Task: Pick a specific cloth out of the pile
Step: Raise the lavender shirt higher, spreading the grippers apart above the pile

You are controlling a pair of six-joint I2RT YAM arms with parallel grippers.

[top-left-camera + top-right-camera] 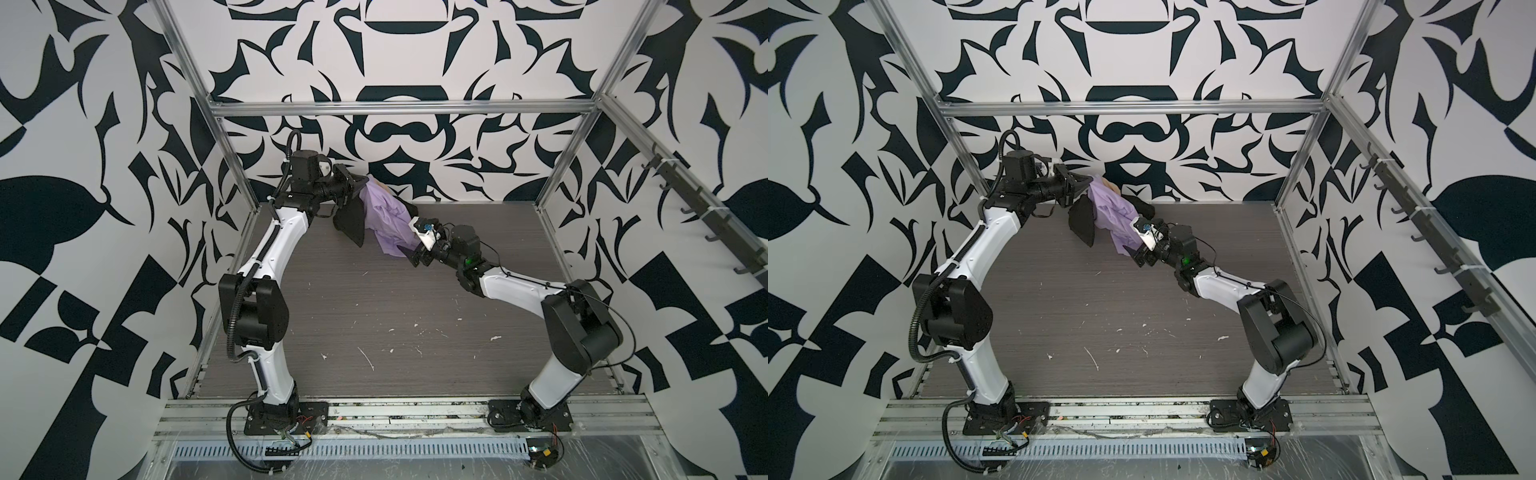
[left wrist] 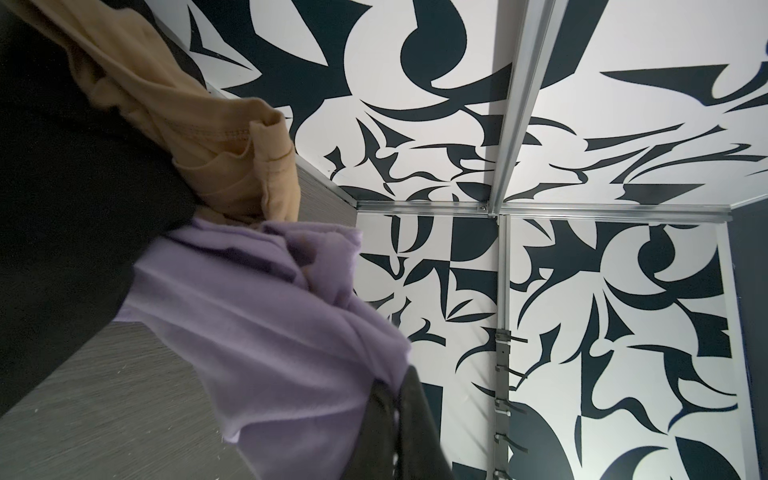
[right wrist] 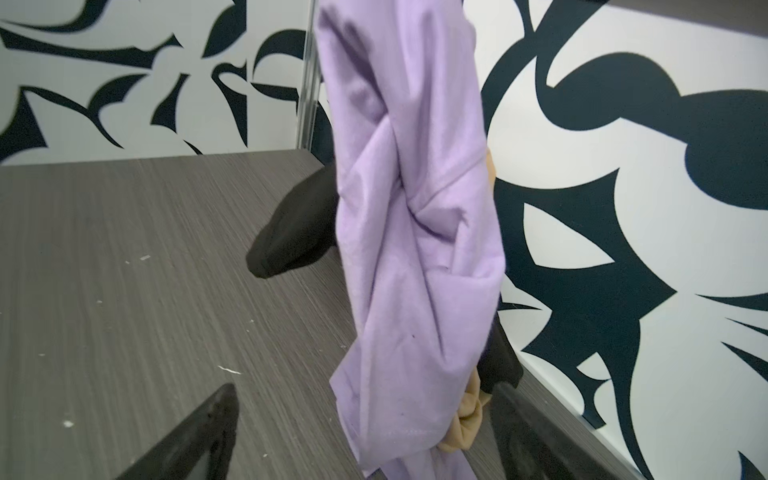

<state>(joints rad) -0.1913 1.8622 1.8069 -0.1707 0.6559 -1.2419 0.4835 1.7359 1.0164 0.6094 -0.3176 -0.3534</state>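
Right tool (image 1: 406,235) stands open near the middle of the grey wood-grain table (image 1: 374,316). In the right wrist view its two black fingers (image 3: 199,432) are spread wide on either side of the lower end of the cloth (image 3: 415,232). Neither finger is seen pressing the fabric, though one sits just beside a fold of the tan-orange garment (image 3: 463,424).

In both top views the cloth (image 1: 386,216), lilac, thin and hanging in a broad, loosely wrinkled drape, slants up and to the left from there. Whether its lowest tip touches the table I cannot tell.

A black garment (image 1: 351,220) hangs to the left of the cloth with a pointed end drooping towards the table. More dark fabric shows at the cloth's right side, tangled close against it.

Farther back and higher, the left tool (image 1: 362,181) is closed, pinching a bunched upper end of the cloth above the table, a little left of its middle. In the left wrist view the lilac fabric gathers straight into its dark fingers (image 2: 399,415), and the tan-orange garment lies beyond it, next to the black one.

Behind everything stands the black-and-white patterned wall (image 1: 399,124), crossed by an aluminium frame bar (image 1: 399,109).
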